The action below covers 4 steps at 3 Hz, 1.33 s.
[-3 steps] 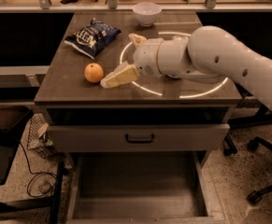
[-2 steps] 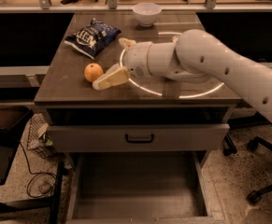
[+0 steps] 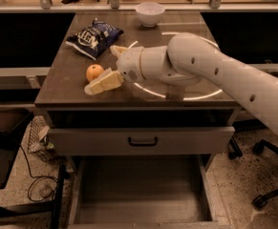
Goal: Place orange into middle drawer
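The orange [image 3: 93, 72] lies on the dark wooden cabinet top [image 3: 62, 87], near its left front. My gripper [image 3: 101, 69] reaches in from the right, low over the top, and is open. Its near finger [image 3: 104, 83] lies just in front of the orange and its far finger [image 3: 118, 50] is behind it, so the orange sits at the mouth of the jaws, apart from both. The middle drawer [image 3: 138, 190] is pulled out below, with a bare grey floor. My white arm [image 3: 210, 75] crosses the right half of the top.
A blue chip bag [image 3: 94, 37] lies behind the orange. A white bowl [image 3: 150, 12] stands at the back. The upper drawer front with a dark handle [image 3: 142, 140] is shut. A black chair [image 3: 0, 147] and a wire basket [image 3: 38, 137] stand left; chair wheels [image 3: 262, 199] stand right.
My arm has moved left across the top. The open fingers have come up to the orange and now stand on either side of it. The orange has not moved.
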Available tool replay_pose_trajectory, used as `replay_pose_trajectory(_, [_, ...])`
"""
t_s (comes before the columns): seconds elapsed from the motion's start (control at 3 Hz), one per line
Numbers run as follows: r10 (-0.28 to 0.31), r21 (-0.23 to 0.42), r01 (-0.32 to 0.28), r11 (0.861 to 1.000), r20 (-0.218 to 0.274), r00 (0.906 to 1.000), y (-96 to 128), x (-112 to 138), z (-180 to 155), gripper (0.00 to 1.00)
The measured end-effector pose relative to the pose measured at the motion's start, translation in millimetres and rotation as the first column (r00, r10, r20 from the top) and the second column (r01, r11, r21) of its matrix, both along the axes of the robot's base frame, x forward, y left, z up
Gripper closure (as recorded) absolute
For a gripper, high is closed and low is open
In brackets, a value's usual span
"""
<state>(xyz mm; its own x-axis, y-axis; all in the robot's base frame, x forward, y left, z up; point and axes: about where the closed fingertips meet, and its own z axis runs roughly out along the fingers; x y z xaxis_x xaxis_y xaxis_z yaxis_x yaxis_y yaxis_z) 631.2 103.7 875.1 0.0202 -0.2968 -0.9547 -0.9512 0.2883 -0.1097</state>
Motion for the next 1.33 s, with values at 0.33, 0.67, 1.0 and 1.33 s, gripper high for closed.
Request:
replay_pose_trajectory(0.33, [-0.002, -0.005, 0.002, 1.0, -0.046, 0.999, 4, -9, -9, 0.0])
replay_pose_trajectory(0.67, [-0.004, 0.026, 0.005, 1.0, -0.063, 0.998, 9, -17, -19, 0.0])
replay_pose_trajectory(1.0, [-0.01, 0.049, 0.012, 0.999, -0.045, 0.9989, 19, -15, -16, 0.05])
replay_pose_trajectory(1.33, [-0.013, 0.062, 0.015, 0.998, -0.03, 0.9995, 24, -12, -12, 0.28])
